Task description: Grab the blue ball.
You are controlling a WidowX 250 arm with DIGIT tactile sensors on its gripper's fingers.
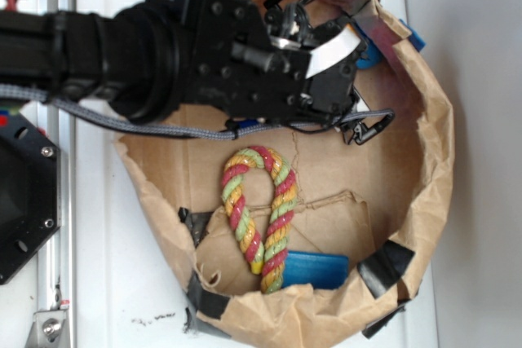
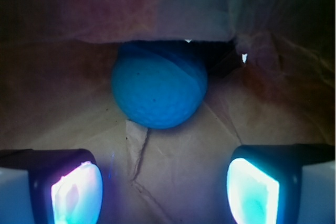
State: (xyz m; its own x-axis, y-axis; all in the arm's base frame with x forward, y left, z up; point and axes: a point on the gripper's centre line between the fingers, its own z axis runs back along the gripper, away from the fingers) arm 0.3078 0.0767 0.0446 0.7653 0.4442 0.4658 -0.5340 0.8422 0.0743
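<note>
Your tool [image 2: 165, 190] is spread wide with the blue ball [image 2: 158, 86] just ahead by the far paper wall [image 2: 157, 9], so push forward slowly, then squeeze.

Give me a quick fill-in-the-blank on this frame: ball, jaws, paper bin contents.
1. In the wrist view the blue ball lies ahead of the gripper, whose jaws are ____.
2. The ball rests against the brown ____ wall.
3. The striped rope loop lies beside a flat ____ block.
4. Nothing sits ____ the two pads.

Missing words: open; paper; blue; between
</note>
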